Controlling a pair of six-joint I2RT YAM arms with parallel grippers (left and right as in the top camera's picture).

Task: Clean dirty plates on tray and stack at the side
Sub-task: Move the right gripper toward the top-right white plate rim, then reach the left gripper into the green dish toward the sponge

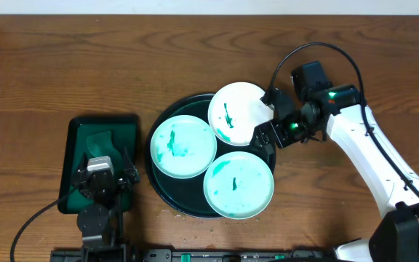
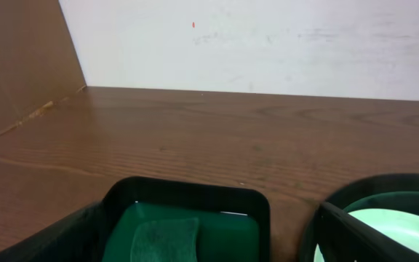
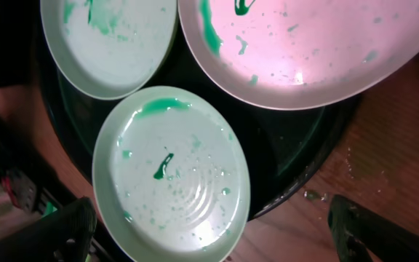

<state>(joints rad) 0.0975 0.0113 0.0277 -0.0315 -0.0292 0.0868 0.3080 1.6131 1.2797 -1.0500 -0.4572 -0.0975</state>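
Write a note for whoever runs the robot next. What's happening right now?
Left gripper: open and empty, over the small tray where the cloth lies.
Right gripper: open and empty, above the right side of the big tray, between the back plate and the front plate.
Plates: those two and the left plate are all on the big tray, and all show green smears.
Done: nothing cleaned or stacked yet.
Left to do: wipe each plate, then stack them beside the big tray.
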